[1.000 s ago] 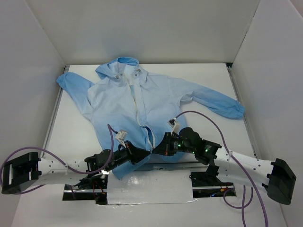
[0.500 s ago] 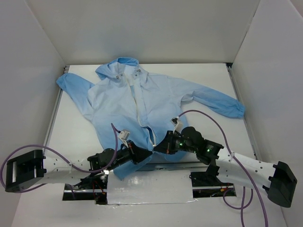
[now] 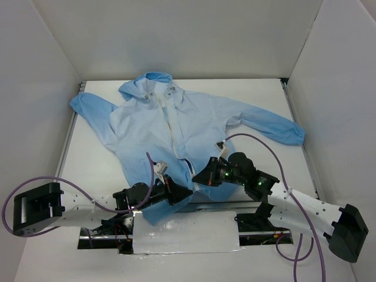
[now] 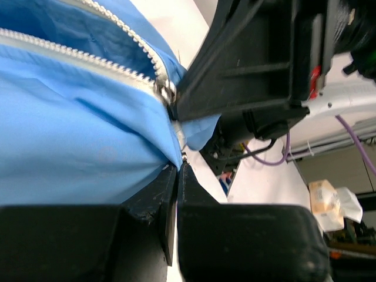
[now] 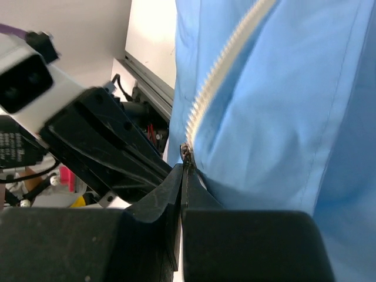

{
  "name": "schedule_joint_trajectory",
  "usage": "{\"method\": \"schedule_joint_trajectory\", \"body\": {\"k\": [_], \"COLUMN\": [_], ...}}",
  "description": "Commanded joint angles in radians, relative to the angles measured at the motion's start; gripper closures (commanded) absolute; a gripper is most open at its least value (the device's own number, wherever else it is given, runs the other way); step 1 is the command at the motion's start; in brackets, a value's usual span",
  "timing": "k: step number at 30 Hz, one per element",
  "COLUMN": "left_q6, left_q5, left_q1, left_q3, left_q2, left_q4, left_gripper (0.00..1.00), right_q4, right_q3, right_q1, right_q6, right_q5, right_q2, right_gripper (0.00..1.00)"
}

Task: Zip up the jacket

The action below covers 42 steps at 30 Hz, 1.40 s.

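Now | left gripper (image 3: 184, 193) clamped on jacket (image 3: 144, 126) hem, 6 o'clock | right gripper (image 3: 196, 179) pinched tight on zipper (image 5: 202, 106) base | bare table (image 3: 94, 167) at 9 and 3 o'clock

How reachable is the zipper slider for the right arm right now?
Likely yes: the right claw seems shut on the slider, nothing between them; the left claw pinches the jacket beside it.

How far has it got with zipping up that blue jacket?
Barely started. Done: the jacket lies flat, and both tooth rows meet in the slider at the hem. In hand: the left gripper pinches the hem below it; the right gripper is shut at the slider. Left: pulling it up to the collar.
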Motion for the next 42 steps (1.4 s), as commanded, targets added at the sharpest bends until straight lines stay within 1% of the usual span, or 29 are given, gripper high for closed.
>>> {"method": "schedule_joint_trajectory", "body": {"k": [1, 3, 5, 7, 9, 15, 20, 24, 28, 31, 34, 35, 38, 41, 42], "left_q6": [0.017, 0.018, 0.03, 0.043, 0.046, 0.058, 0.078, 0.089, 0.11, 0.121, 0.133, 0.136, 0.149, 0.152, 0.15], "left_q5": [0.141, 0.153, 0.164, 0.182, 0.186, 0.195, 0.19, 0.192, 0.218, 0.233, 0.25, 0.253, 0.265, 0.253, 0.236], "left_q1": [-0.019, -0.017, -0.019, -0.02, -0.023, -0.036, -0.057, -0.07, -0.079, -0.086, -0.093, -0.097, -0.103, -0.106, -0.105], "left_q3": [0.03, 0.025, 0.03, 0.037, 0.037, 0.021, 0.021, 0.013, 0.014, 0.019, 0.021, 0.019, 0.018, 0.021, 0.022], "left_q2": [0.023, 0.032, 0.038, 0.046, 0.049, 0.051, 0.035, 0.028, 0.025, 0.017, 0.008, 0.002, -0.017, -0.05, -0.064], "left_q4": [0.076, 0.094, 0.094, 0.084, 0.068, 0.065, 0.047, 0.051, 0.057, 0.05, 0.044, 0.039, 0.019, -0.033, -0.059], "left_gripper": [1.0, 1.0, 1.0, 1.0, 1.0, 1.0, 1.0, 1.0, 1.0, 1.0, 1.0, 1.0, 1.0, 1.0, 1.0], "right_q4": [0.08, 0.059, 0.083, 0.109, 0.113, 0.079, 0.06, 0.073, 0.047, 0.051, 0.033, 0.027, 0.001, -0.03, -0.027], "right_q3": [0.098, 0.133, 0.144, 0.144, 0.161, 0.25, 0.329, 0.397, 0.518, 0.622, 0.743, 0.807, 0.924, 0.992, 0.986], "right_q1": [-0.029, -0.041, -0.078, -0.101, -0.124, -0.171, -0.205, -0.239, -0.276, -0.302, -0.335, -0.351, -0.38, -0.398, -0.409], "right_q6": [-0.03, -0.05, -0.05, -0.038, -0.031, 0.011, 0.038, 0.049, 0.029, 0.019, 0.002, -0.007, -0.02, -0.026, -0.024], "right_q5": [0.061, 0.062, 0.029, -0.017, -0.019, 0.015, 0.088, 0.076, 0.075, 0.046, 0.026, 0.021, 0.013, -0.017, -0.022], "right_q2": [-0.007, 0.036, 0.076, 0.146, 0.22, 0.42, 0.571, 0.68, 0.803, 0.894, 0.983, 1.025, 1.099, 1.142, 1.133], "right_gripper": [1.0, 1.0, 1.0, 1.0, 1.0, 1.0, 1.0, 1.0, 1.0, 1.0, 1.0, 1.0, 1.0, 1.0, 1.0]}}
